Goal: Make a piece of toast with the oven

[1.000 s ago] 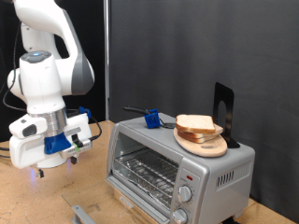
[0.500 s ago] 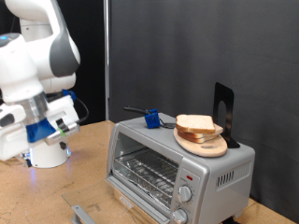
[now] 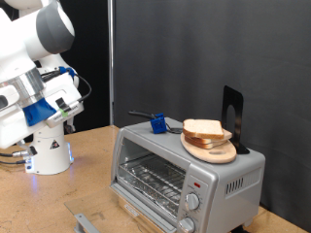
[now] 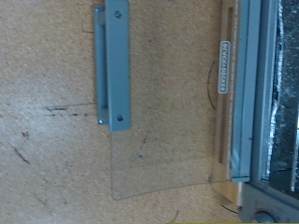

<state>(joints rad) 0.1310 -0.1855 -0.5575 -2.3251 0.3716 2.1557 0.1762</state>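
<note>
You will find only one piece of text you can actually read here. In the wrist view, the oven [image 4: 250, 103] carries a small pale label plate [image 4: 223, 65] on its front frame beside the open glass door [image 4: 163, 140], and it bears a line of dark characters, which you can make out as "BLACK+DECKER". In the exterior view, the oven's control panel [image 3: 197, 194] shows a small red mark above the knobs and faint markings around them; none resolves into a number or word.

Brushed silver metal oven [image 3: 185, 170], clear glass door [image 4: 168, 112], wooden plate [image 3: 209, 149].
</note>
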